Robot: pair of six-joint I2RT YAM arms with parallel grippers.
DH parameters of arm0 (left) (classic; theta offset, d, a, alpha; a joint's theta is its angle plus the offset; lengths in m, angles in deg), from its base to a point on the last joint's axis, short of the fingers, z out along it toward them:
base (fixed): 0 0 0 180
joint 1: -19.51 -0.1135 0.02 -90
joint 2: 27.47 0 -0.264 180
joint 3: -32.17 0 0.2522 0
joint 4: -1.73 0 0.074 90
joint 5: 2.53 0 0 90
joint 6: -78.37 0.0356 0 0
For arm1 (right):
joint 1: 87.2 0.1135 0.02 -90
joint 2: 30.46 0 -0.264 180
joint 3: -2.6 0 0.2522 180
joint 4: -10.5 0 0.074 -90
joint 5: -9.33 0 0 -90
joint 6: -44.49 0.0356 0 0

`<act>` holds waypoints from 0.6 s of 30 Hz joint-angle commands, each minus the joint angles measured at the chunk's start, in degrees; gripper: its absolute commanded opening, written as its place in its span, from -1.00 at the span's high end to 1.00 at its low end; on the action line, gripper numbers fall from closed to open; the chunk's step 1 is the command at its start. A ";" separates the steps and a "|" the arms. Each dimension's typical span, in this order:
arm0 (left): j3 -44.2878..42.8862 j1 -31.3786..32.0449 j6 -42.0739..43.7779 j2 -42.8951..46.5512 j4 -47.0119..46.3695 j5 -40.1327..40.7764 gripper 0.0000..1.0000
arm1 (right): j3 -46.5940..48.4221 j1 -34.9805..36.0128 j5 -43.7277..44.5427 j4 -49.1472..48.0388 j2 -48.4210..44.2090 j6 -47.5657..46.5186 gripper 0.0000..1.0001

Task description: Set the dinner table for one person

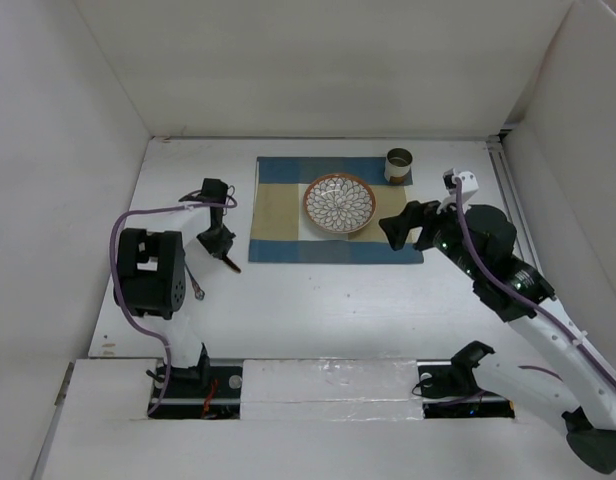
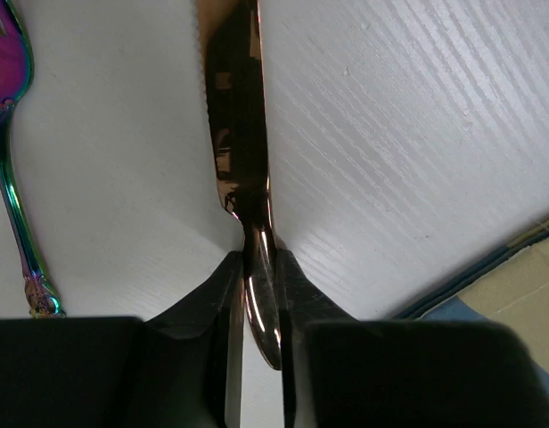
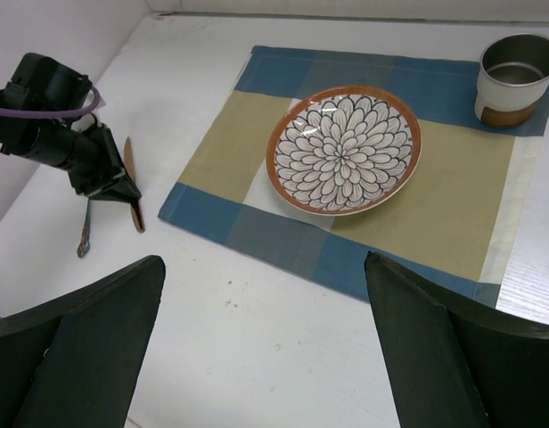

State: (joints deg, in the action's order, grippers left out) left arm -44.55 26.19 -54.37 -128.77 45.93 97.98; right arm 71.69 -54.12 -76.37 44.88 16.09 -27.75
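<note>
Take the dinner table (image 1: 318,310) as the white ground under everything, bearing the checked placemat (image 1: 278,215) toward its far side, the flowered plate (image 1: 340,203) at the placemat's centre and the cup (image 1: 399,165) on the placemat's far right corner, apparently leaving the placemat's flanks for cutlery. Find the right gripper (image 3: 265,267) hovering over the placemat's near right edge, jaws spread wide and empty, probably standing clear. Just off the placemat's left edge, see the left gripper (image 2: 257,276) clamped on the handle of the copper knife (image 2: 234,116), seemingly for carrying it over, the iridescent fork (image 2: 12,178) lying farther left, untouched.
</note>
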 commanded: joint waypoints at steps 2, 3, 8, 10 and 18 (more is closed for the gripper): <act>4.25 0.00 -0.33 -3.56 -0.82 -2.94 1.00 | 0.66 0.32 0.71 0.12 -2.24 0.26 -1.00; 4.25 0.00 -0.33 -3.56 -0.82 -2.94 1.00 | 0.66 0.32 0.71 0.12 -2.77 0.26 -1.00; 3.73 0.00 -1.02 -2.33 0.75 0.74 1.00 | 0.66 0.32 1.24 1.17 -3.39 -0.27 -1.00; 1.80 0.00 -1.03 -0.93 3.21 4.59 1.00 | 0.66 0.32 1.24 1.17 -3.39 -0.27 -1.00; -13.66 2.73 2.91 9.34 11.13 12.53 1.00 | 0.66 -1.35 1.24 1.70 -3.39 -0.27 -1.00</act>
State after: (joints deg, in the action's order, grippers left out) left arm -51.63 28.81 -54.05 -126.82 53.18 106.08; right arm 71.69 -54.69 -75.96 46.74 13.11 -27.77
